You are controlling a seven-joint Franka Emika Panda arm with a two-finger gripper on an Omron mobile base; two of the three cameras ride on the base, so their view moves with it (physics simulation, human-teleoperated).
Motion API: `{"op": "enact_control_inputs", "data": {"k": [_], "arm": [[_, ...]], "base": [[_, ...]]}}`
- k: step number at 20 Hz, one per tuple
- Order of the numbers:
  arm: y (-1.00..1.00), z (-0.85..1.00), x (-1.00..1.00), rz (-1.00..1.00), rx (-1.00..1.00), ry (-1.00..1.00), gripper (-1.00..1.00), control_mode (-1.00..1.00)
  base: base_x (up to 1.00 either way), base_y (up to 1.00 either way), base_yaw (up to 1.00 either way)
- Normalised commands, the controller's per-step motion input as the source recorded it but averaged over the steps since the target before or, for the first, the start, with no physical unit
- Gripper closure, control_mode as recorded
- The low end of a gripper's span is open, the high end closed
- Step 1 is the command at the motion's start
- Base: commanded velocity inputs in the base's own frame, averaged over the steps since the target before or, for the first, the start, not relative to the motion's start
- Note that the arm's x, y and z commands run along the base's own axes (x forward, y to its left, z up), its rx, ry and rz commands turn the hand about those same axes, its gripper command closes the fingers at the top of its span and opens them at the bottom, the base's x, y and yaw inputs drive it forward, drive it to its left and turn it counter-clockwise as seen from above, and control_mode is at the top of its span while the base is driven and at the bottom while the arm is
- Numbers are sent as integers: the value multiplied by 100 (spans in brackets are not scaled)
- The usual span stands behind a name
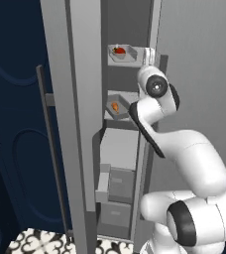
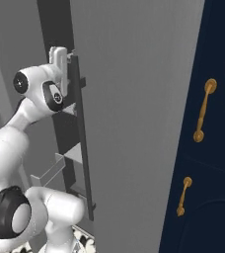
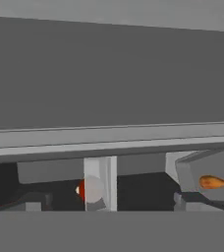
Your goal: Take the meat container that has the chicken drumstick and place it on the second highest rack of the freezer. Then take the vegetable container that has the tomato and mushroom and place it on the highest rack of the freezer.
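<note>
1. Vegetable container, a grey tray, sits on the highest rack inside the freezer, with the tomato showing red in it; a mushroom is too small to make out. Its place there suggests the second delivery is done.

2. Meat container rests on the second highest rack, at 6 o'clock from the upper tray, with the chicken drumstick lying orange in it. Both trays sit toward the front of their ledges, probably because the arm reaches them from the door side.

3. Gripper stands just at 3 o'clock of the vegetable container, level with the top ledge. Its fingers are hard to read in the pictures, but it appears released, with nothing held; the tray looks to bear its own weight on the rack.

4. In the hand view the tomato shows low at 7 o'clock and the drumstick at 4 o'clock, under a pale ledge, so the hand looks into the compartment from its edge.

5. Freezer door stands wide open at 9 o'clock of the shelves. Judged from this, what remains is drawing the arm clear without nudging the upper tray.
</note>
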Motion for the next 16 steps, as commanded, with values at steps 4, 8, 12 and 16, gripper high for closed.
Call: {"op": "enact_control_inputs", "data": {"k": [4, 8, 12, 16], "arm": [[24, 0, -100, -1, 13, -8, -100, -100], [23, -5, -100, 0, 11, -3, -100, -100], [1, -3, -66, -12, 2, -18, -100, -100], [0, 0, 0, 0, 0, 0, -100, -100]], "base": [[0, 0, 0], [0, 0, 0], [0, 0, 0], [0, 0, 0]]}}
